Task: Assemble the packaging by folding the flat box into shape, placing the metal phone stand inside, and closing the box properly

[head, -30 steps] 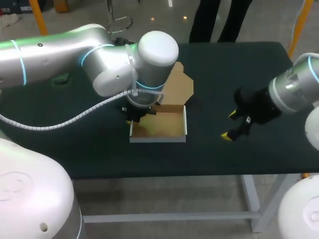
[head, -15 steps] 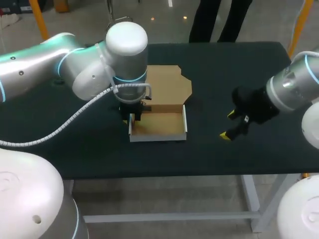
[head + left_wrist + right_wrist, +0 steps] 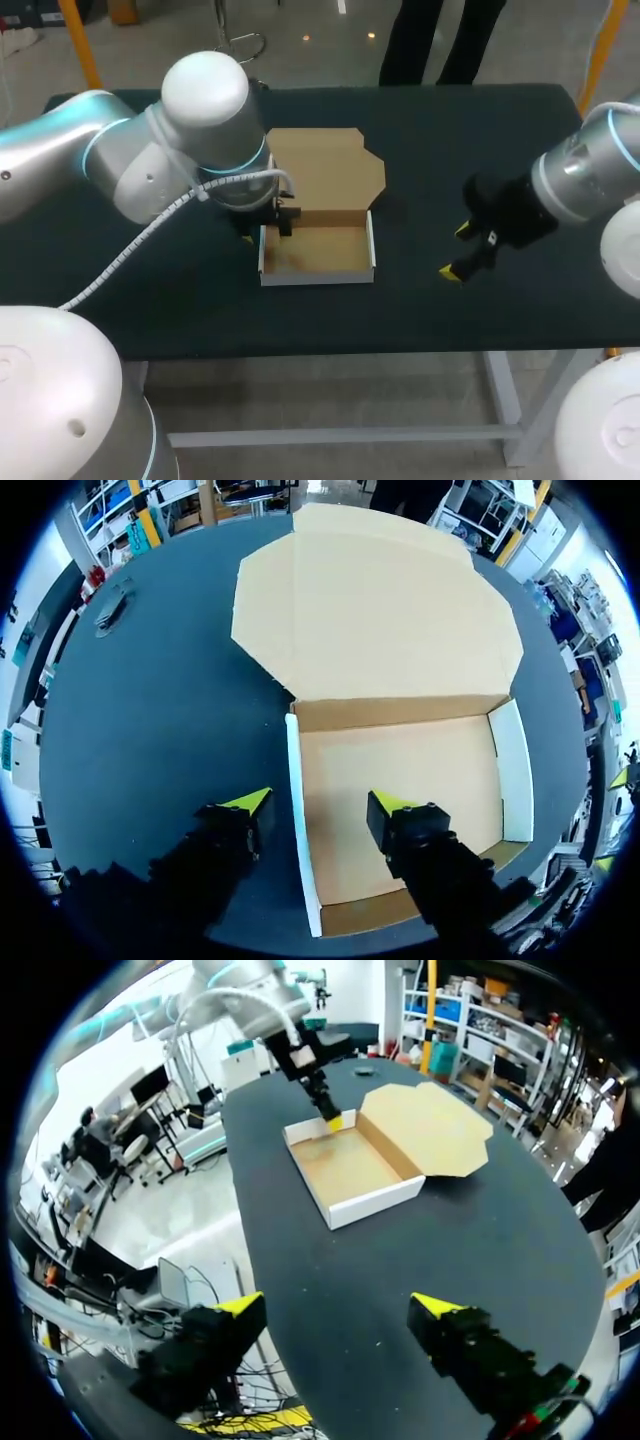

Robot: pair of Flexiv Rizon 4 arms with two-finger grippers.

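straddling the left wall of the box mid-table, lid flat toward the far edge, the left gripper, fingers apart, could drag the light tray askew if it pinches off-centre, with the right gripper spread idle near the right edge.

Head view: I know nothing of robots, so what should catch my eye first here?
The brown cardboard box in the middle of the dark table: tray folded up, lid lying flat behind it. The left claw stands open astride the tray's left wall, one yellow tip inside, one outside. The right claw hangs open off to the box's right.
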